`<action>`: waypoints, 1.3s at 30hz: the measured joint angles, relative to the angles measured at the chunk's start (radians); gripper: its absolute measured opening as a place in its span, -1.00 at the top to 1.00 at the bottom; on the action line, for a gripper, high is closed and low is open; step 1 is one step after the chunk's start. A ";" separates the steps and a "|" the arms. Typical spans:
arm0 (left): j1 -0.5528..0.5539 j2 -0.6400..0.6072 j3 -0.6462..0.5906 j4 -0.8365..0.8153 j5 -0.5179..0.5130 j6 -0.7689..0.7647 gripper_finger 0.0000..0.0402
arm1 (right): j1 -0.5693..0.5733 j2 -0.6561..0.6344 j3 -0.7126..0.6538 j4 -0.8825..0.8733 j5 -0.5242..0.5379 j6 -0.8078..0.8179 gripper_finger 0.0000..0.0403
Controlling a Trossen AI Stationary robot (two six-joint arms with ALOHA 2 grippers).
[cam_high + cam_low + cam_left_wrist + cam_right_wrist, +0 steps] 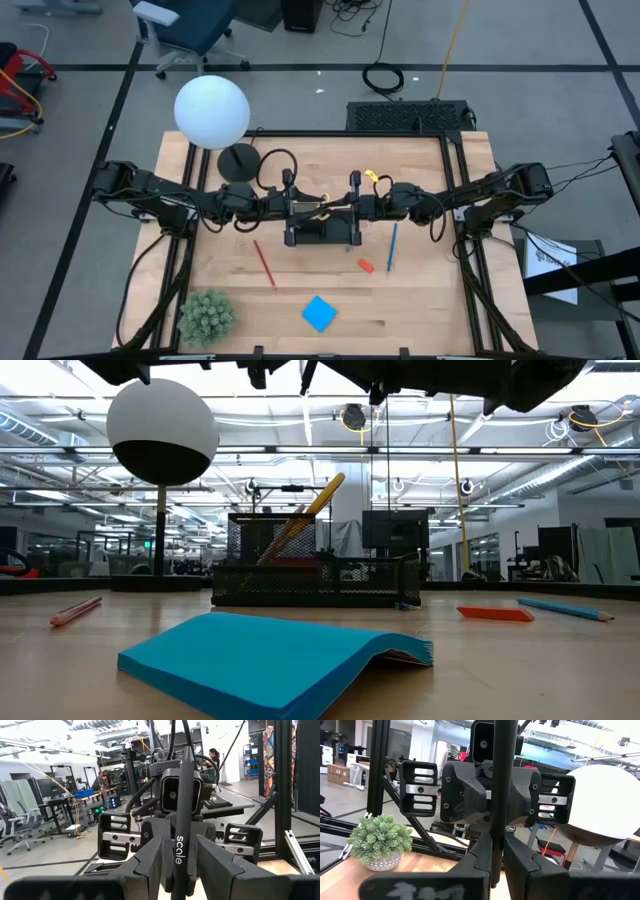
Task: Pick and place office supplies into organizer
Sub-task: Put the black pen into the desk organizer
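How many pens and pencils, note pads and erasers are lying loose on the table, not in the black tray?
Pens or pencils: 2, the red pencil and the blue pen
Note pads: 1, the blue note pad
Erasers: 1, the orange-red eraser
Total: 4

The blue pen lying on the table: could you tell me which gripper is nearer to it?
Right. The right gripper hovers over the organizer, just beside the blue pen; the left gripper is slightly farther off, over the organizer's middle.
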 joint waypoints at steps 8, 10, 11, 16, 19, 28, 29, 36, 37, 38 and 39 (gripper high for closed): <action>0.001 0.000 0.004 0.005 0.000 0.000 0.40 | 0.000 0.000 0.000 0.000 0.000 0.000 0.92; 0.005 0.000 0.013 -0.006 0.000 -0.002 0.40 | 0.000 0.000 0.000 0.001 0.000 0.000 0.92; 0.008 0.000 0.015 -0.009 0.002 -0.005 0.40 | 0.000 0.000 0.000 0.002 0.001 0.000 0.92; 0.022 0.000 0.016 -0.010 0.020 -0.020 0.40 | 0.000 0.000 0.000 0.002 0.001 0.000 0.92; 0.034 0.006 0.016 -0.010 0.031 -0.038 0.40 | -0.001 0.000 0.000 0.001 0.005 0.000 0.92; 0.051 0.048 0.020 0.021 0.057 -0.053 0.40 | -0.002 0.000 -0.001 -0.007 0.003 -0.001 0.92; 0.051 0.052 0.020 0.031 0.057 -0.053 0.40 | -0.002 -0.001 0.000 -0.006 0.004 -0.001 0.92; 0.054 0.059 0.021 0.040 0.051 -0.053 0.40 | -0.007 -0.001 0.000 -0.012 0.002 0.000 0.92; 0.055 0.059 0.021 0.039 0.049 -0.053 0.40 | -0.007 -0.001 0.000 -0.013 0.002 0.000 0.92; 0.057 0.059 0.021 0.039 0.049 -0.053 0.40 | -0.008 -0.001 0.000 -0.013 0.002 0.000 0.92; 0.057 0.059 0.021 0.040 0.050 -0.053 0.40 | -0.008 -0.001 0.000 -0.013 0.002 0.001 0.92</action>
